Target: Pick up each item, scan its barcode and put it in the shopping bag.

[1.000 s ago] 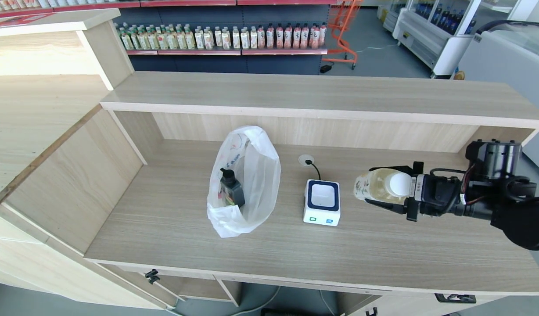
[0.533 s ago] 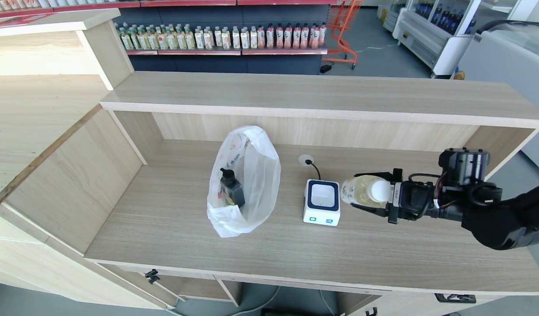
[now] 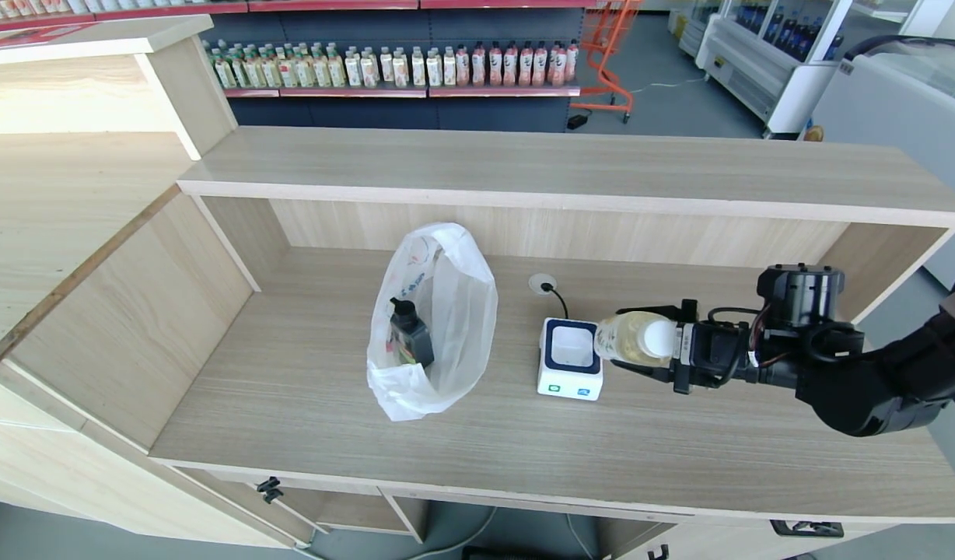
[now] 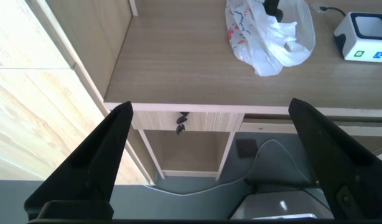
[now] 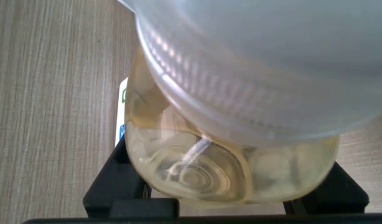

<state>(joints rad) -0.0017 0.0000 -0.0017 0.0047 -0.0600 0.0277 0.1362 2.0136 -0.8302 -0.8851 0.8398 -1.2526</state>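
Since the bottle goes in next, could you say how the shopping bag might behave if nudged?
The shopping bag looks like thin, crumpled film, so it would probably fold rather than resist. With little visible inside beyond a dark bottle, it may slide on the counter.

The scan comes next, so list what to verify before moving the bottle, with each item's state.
1. Grip: right gripper shut on the bottle, held sideways: ok.
2. Bottle above the scanner window: only its base reaches the scanner's edge: not ok.
3. Barcode facing the scanner: cannot tell.
4. Shopping bag mouth open, dark bottle inside: ok.
5. Left gripper open, off the counter's front, out of the way: ok.
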